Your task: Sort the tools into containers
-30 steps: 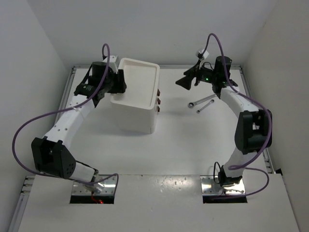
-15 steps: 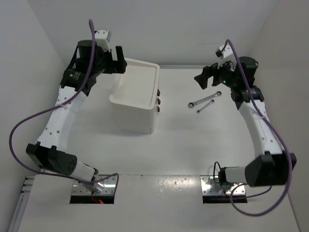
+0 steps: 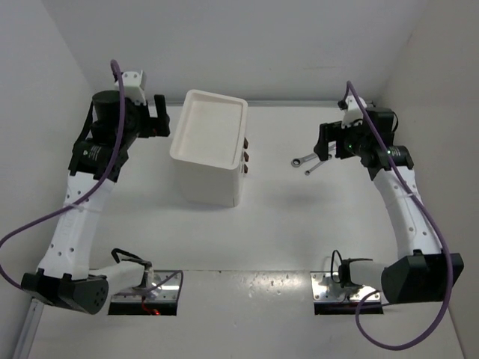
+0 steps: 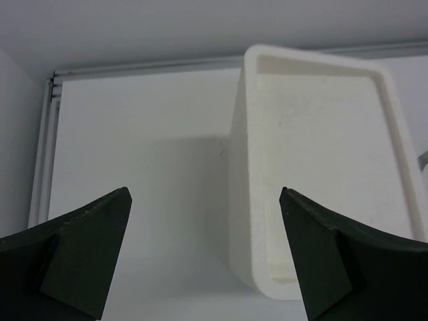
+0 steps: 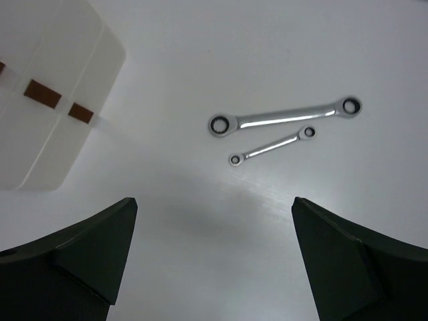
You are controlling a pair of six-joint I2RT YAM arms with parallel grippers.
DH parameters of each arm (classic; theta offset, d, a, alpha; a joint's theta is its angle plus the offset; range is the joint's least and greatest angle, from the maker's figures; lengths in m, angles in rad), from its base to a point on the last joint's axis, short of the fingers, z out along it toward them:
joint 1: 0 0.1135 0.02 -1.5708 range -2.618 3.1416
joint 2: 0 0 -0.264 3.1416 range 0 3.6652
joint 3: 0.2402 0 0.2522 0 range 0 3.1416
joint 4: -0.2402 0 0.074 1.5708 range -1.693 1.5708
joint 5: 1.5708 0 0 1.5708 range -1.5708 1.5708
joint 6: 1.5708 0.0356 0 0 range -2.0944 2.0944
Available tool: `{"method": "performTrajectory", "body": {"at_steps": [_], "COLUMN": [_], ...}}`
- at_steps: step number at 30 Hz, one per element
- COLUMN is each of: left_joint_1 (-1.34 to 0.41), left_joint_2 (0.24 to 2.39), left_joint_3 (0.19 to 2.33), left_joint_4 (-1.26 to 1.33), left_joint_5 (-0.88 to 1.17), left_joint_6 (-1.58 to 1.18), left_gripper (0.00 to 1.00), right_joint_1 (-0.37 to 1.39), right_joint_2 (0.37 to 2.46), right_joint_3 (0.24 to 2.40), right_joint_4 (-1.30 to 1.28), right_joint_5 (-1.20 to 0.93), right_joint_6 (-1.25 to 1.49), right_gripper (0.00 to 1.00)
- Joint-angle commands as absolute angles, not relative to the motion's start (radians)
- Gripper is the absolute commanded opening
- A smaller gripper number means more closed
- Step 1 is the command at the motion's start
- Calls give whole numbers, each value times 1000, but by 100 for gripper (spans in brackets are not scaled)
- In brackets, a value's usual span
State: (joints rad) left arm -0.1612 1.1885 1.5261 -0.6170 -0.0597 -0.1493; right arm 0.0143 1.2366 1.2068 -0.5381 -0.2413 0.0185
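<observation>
The white cabinet [image 3: 209, 149] stands at the back middle, its tray top bare, dark red-brown drawer handles [image 3: 245, 155] on its right face. It shows in the left wrist view [image 4: 321, 167] and the right wrist view [image 5: 47, 100]. Two silver wrenches, a longer one [image 3: 304, 158] and a shorter one [image 3: 314, 167], lie on the table right of it; they show in the right wrist view as longer [image 5: 284, 117] and shorter [image 5: 271, 146]. My left gripper [image 3: 160, 116] is open and empty, raised left of the cabinet. My right gripper [image 3: 323, 142] is open and empty above the wrenches. The pliers and the screwdriver are out of view.
White walls enclose the table on the left, back and right. A metal rail [image 4: 45, 154] runs along the table's left edge. The arm bases [image 3: 146, 288] sit at the near edge.
My left arm has swung left and back, away from the cabinet. My right gripper has moved right and toward the near edge to hang over the wrenches. The wrenches and the cabinet have not moved.
</observation>
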Motion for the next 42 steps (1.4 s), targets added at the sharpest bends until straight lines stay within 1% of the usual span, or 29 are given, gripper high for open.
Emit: {"method": "performTrajectory", "body": {"at_steps": [1,4,7,9,10,13,14,15,16,18,19,20,24,25,27,28,30,31,33,36,37,40,42], "left_joint_1": [-135,-124,-114,-114,-104,-104,-95,-95,-95,-95,-86,-86,-77,-68,-58,-58,-46,-46,-37,-17,-17,-8,2], "left_joint_2": [1117,1108,1097,1071,1071,1048,1048,1048,1048,1048,1057,1057,1068,1068,1078,1078,1092,1109,1129,1161,1161,1187,1206], "left_joint_3": [1424,1356,1321,1305,1295,1295,1295,1295,1295,1295,1286,1273,1253,1243,1233,1233,1221,1221,1221,1221,1221,1221,1221], "left_joint_4": [-603,-603,-624,-624,-633,-634,-634,-634,-634,-634,-634,-634,-634,-634,-634,-624,-614,-614,-614,-614,-614,-614,-614], "left_joint_5": [-94,-94,-116,-146,-169,-189,-189,-189,-198,-198,-198,-198,-198,-175,-161,-146,-111,-101,-61,-11,-2,23,35], "left_joint_6": [-109,-109,-118,-118,-118,-106,-106,-106,-106,-106,-106,-106,-84,-62,-48,-25,-12,-12,-3,-3,-3,6,17], "left_gripper": [100,100,100,100,100,100,100,100,100,100,100,100,100,100,100,100,100,100,100,100,100,100,100], "right_joint_1": [11,-9,-21,-31,-31,-40,-40,-40,-40,-40,-40,-40,-40,-40,-40,-49,-49,-49,-49,-61,-61,-61,-71], "right_joint_2": [1201,1175,1198,1265,1294,1413,1439,1463,1515,1575,1638,1667,1779,1793,1813,1827,1900,1931,1995,2034,2061,2101,2146], "right_joint_3": [1169,1120,1111,1155,1178,1276,1296,1327,1341,1393,1428,1445,1525,1538,1539,1564,1610,1673,1741,1798,1813,1859,1899], "right_joint_4": [-589,-551,-551,-573,-590,-650,-660,-681,-692,-721,-741,-741,-715,-700,-666,-666,-733,-800,-839,-857,-888,-945,-988], "right_joint_5": [-175,-143,-132,-117,-104,-94,-94,-109,-126,-162,-175,-219,-320,-342,-374,-374,-383,-383,-383,-402,-402,-411,-434], "right_joint_6": [77,120,169,222,244,327,337,362,376,399,408,408,194,34,-107,-247,-407,-534,-676,-822,-935,-1111,-1190], "right_gripper": [99,99,99,95,90,85,85,85,81,80,75,74,73,73,74,74,74,74,74,73,73,73,73]}}
